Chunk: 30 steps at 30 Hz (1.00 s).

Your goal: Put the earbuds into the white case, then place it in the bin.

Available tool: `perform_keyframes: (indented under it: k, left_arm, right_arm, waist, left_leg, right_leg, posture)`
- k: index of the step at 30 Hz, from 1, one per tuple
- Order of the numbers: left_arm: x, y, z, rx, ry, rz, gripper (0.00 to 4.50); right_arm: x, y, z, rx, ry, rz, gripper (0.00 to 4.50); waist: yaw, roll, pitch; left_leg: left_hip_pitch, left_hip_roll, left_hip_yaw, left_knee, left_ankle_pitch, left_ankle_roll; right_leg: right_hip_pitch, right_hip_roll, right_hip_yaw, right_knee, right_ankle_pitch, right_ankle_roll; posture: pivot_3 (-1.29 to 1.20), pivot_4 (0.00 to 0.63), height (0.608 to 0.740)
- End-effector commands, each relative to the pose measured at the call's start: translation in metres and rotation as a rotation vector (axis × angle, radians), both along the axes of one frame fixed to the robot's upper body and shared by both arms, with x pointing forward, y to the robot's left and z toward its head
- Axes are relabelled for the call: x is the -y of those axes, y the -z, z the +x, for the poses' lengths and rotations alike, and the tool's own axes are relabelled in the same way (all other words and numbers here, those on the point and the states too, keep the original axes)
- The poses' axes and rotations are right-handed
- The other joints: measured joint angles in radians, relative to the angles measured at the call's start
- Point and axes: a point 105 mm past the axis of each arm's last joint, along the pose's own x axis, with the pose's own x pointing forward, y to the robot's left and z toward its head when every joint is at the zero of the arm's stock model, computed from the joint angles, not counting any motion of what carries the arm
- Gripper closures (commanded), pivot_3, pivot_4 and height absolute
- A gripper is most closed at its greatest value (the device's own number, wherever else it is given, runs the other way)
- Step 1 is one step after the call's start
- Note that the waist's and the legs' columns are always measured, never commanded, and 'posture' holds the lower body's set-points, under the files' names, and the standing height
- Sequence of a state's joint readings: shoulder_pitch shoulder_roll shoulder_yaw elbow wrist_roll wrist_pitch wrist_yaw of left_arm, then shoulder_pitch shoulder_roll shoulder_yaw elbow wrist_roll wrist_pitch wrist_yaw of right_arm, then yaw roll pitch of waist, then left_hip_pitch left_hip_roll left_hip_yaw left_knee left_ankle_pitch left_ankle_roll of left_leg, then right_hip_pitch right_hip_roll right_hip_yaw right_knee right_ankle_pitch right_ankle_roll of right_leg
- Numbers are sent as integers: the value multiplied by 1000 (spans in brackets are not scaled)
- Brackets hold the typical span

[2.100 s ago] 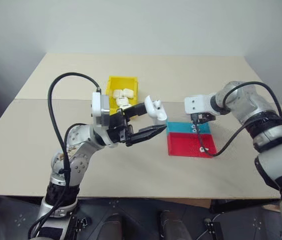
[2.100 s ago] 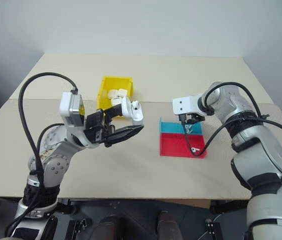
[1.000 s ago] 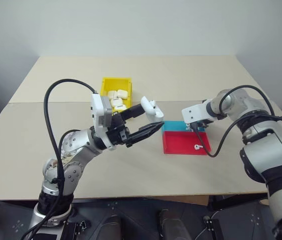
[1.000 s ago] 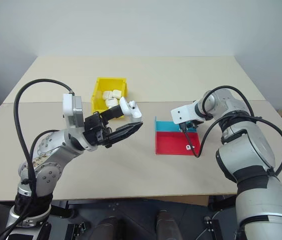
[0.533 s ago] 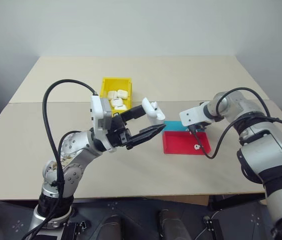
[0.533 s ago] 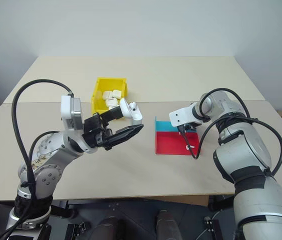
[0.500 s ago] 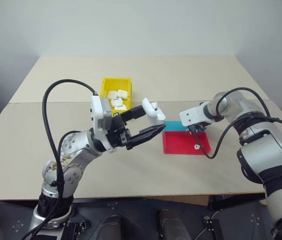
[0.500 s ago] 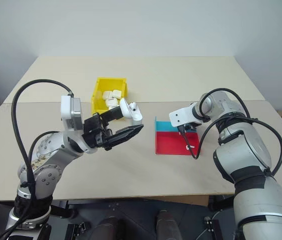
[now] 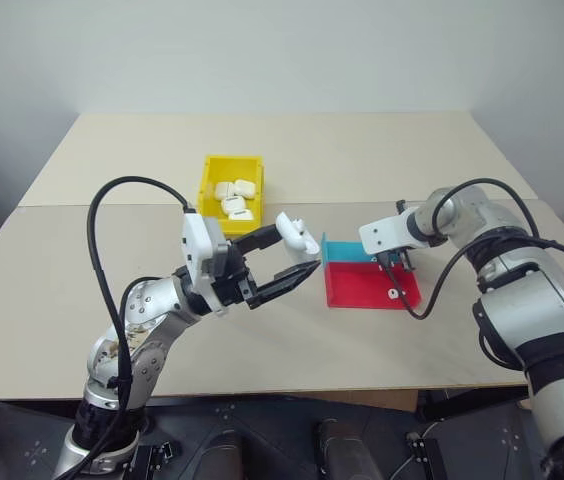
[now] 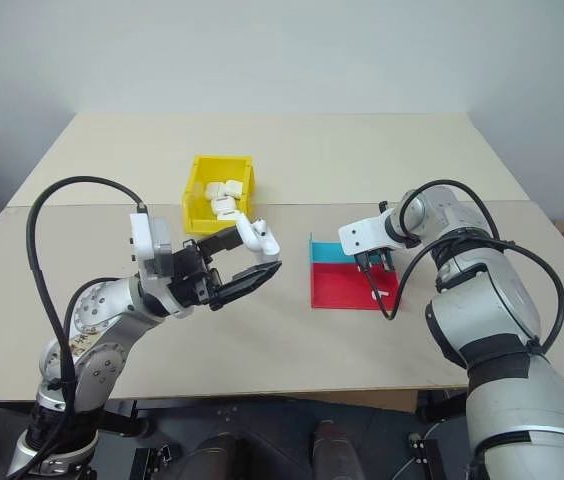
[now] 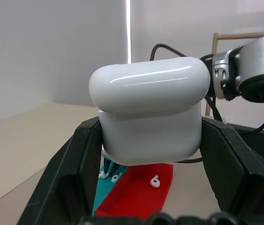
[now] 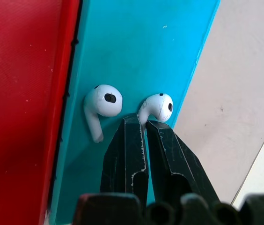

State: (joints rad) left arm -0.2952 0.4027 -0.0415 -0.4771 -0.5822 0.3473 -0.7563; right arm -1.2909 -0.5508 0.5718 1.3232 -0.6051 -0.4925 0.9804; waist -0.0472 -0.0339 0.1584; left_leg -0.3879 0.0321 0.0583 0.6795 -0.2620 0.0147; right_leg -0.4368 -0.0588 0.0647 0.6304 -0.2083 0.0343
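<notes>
over the teal tray point(image 12: 136, 56), right pincer point(image 12: 145, 123) pinches a glossy earbud point(image 12: 157, 107) stem.

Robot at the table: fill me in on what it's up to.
The left claw holds a white case up off the table. The right claw has closed on the stem of an earbud on the teal part of the tray, a second earbud beside it. The yellow bin already holds several cases.
</notes>
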Motion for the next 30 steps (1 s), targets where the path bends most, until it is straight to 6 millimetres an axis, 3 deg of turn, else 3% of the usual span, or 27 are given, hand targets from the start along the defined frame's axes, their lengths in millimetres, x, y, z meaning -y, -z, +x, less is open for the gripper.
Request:
perform_keyframes:
  k: [1,4,8,11,14,16,21,27,30]
  left_arm:
    - [0,-6,-2,41,-13,-22,1652]
    - [0,-5,-3,42,-12,-31,1652]
    - [0,-5,-6,28,11,-51,1652]
    - [1,-6,-8,28,60,-45,1652]
    - [2,-6,-9,33,110,-26,1652]
    - [3,-8,-7,36,132,-23,1652]
    - [2,-15,-7,45,188,-22,1652]
    - [-2,-20,-11,67,211,-10,1652]
    - [-1,-20,-13,68,211,-8,1652]
  right_arm:
    - [2,-6,2,17,23,41,4321]
    - [-1,-19,4,48,26,99,4321]
    - [-7,-51,6,105,17,288,4321]
    - [-15,-77,-2,88,-12,519,4321]
    - [-16,-91,-19,41,-46,720,4321]
    - [-15,-88,-33,17,-45,788,4321]
    - [-7,-61,-47,-13,15,699,4321]
    - [-16,-44,-82,-144,-114,621,4321]
    - [-21,-41,-78,-143,-107,619,4321]
  waist:
    - [0,0,0]
    - [0,0,0]
    - [1,0,0]
    - [2,0,0]
    - [4,0,0]
    - [13,0,0]
    - [16,0,0]
    - [6,0,0]
    - [5,0,0]
  left_leg:
    - [0,0,0,0,0,0]
    - [0,0,0,0,0,0]
    - [0,0,0,0,0,0]
    - [-1,0,-1,0,0,0]
    - [0,1,-2,0,0,0]
    - [0,1,-3,0,0,0]
    - [0,0,-3,1,0,0]
    - [0,1,-2,1,0,0]
    - [1,0,-1,1,0,0]
  right_leg:
    - [0,0,0,0,0,0]
    - [0,0,0,0,0,0]
    - [0,0,0,0,0,0]
    - [0,0,0,0,0,0]
    - [1,0,-1,-1,0,0]
    - [2,0,-2,-1,0,0]
    - [3,-1,-2,-1,1,1]
    - [2,1,-1,-1,1,1]
    - [3,1,-1,-1,1,1]
  posture:
    - [0,150,740]
    - [0,150,740]
    - [0,150,740]
    - [0,150,740]
    - [0,150,740]
    - [0,150,740]
    - [0,150,740]
    - [0,150,740]
    - [0,150,740]
